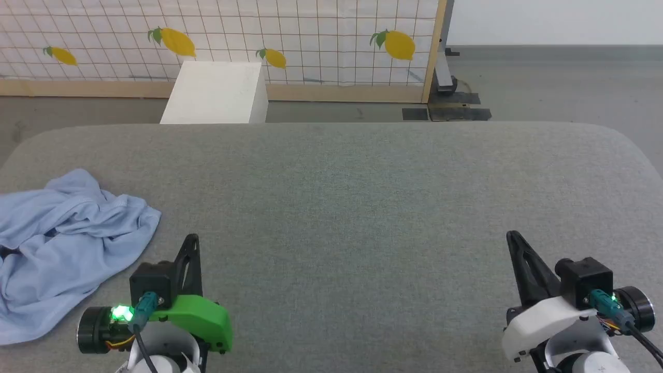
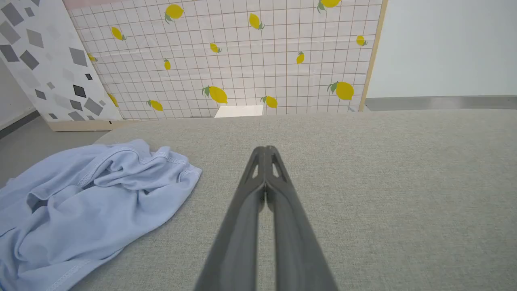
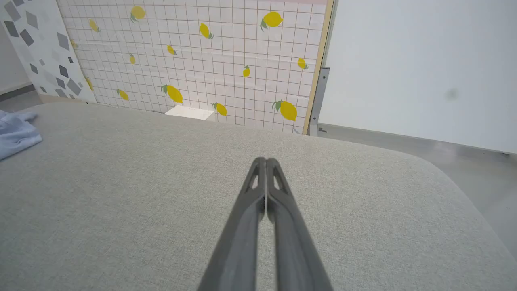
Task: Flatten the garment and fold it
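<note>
- Garment point(image 1: 67, 243): light blue, crumpled in a heap at the left edge of the head view, lying on the grey worktop point(image 1: 336, 197).
- Left tool point(image 1: 192, 239): lower left, fingers pressed together, holding nothing (near the garment, not touching it).
- Right tool point(image 1: 513, 236): lower right, likewise closed and empty, well apart from the garment.

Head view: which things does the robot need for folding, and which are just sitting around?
For the job: the garment, crumpled at the left edge of the grey table; the left gripper and right gripper, both shut and empty.
Just lying about: the white box and the lemon screen behind the table.
</note>
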You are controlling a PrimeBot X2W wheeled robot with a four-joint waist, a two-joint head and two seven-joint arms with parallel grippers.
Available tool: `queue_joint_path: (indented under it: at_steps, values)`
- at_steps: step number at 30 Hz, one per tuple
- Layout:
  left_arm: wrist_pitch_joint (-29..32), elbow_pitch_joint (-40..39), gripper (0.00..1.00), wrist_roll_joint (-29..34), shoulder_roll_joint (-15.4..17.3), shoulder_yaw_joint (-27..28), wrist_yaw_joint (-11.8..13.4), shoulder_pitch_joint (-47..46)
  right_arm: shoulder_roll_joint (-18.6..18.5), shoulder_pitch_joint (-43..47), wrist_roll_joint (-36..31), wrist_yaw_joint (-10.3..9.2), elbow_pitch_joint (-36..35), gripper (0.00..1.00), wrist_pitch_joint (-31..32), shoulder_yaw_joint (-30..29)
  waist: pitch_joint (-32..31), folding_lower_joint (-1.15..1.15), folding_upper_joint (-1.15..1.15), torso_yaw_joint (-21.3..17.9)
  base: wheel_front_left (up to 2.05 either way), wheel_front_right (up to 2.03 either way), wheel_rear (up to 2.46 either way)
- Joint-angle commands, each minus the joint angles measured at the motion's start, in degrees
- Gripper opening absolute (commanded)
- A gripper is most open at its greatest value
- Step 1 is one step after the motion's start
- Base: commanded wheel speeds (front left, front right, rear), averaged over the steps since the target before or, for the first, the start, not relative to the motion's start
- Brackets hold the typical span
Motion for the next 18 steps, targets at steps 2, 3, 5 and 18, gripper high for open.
queue_joint_path:
  at_steps: [2,3,5,18]
  values:
    - [0.1,-0.2,0.0,0.6,-0.3,0.2,0.4,0.6,0.1,-0.9,-0.4,-0.09,-0.3,0.0,0.0,0.1,0.0,0.0,0.0,0.0,0.0,0.0,0.0]
    - [0.1,-0.2,0.0,0.6,-0.3,0.2,0.4,0.6,0.1,-0.9,-0.4,-0.09,-0.3,0.0,0.0,0.1,0.0,0.0,0.0,0.0,0.0,0.0,0.0]
    - [0.1,-0.2,0.0,0.6,-0.3,0.2,0.4,0.6,0.1,-0.9,-0.4,-0.09,-0.3,0.0,0.0,0.1,0.0,0.0,0.0,0.0,0.0,0.0,0.0]
    - [0.1,-0.2,0.0,0.6,-0.3,0.2,0.4,0.6,0.1,-0.9,-0.4,-0.09,-0.3,0.0,0.0,0.1,0.0,0.0,0.0,0.0,0.0,0.0,0.0]
